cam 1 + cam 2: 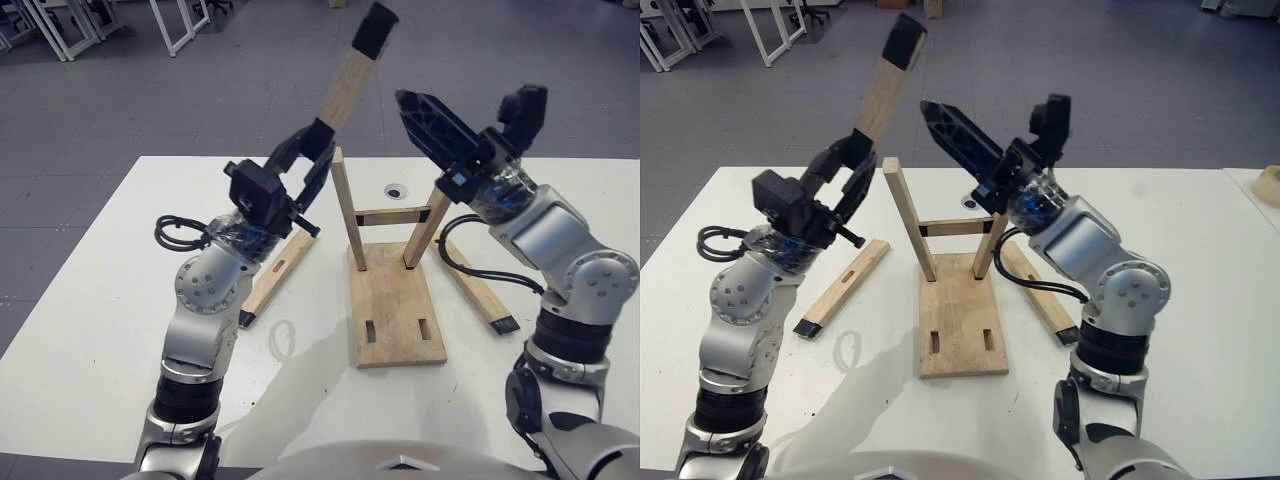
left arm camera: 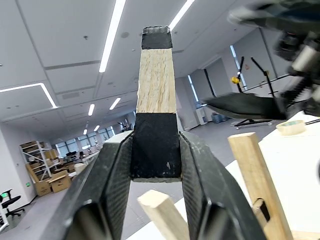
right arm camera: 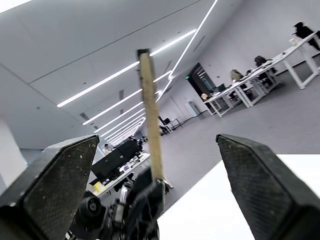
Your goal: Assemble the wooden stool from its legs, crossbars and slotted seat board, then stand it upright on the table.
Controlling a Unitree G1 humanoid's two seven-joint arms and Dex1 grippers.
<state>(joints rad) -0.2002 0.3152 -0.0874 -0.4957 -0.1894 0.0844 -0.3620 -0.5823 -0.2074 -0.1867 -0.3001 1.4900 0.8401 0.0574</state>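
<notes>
Wooden crossbar [image 1: 345, 85], stiff, light and smooth, clamped at its lower black-banded end between the fingers of the left gripper [image 1: 318, 140]; we judge this hold secure. The right gripper [image 1: 468, 105] gapes empty beside it, the seat board [image 1: 395, 310] lying beneath both.

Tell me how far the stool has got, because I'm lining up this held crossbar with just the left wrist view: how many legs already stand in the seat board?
Observer: Two legs stand at the far end of the seat board, joined by a crossbar.
Operator: Where could another leg go?
Observer: The two near slots in the board are empty.
</notes>
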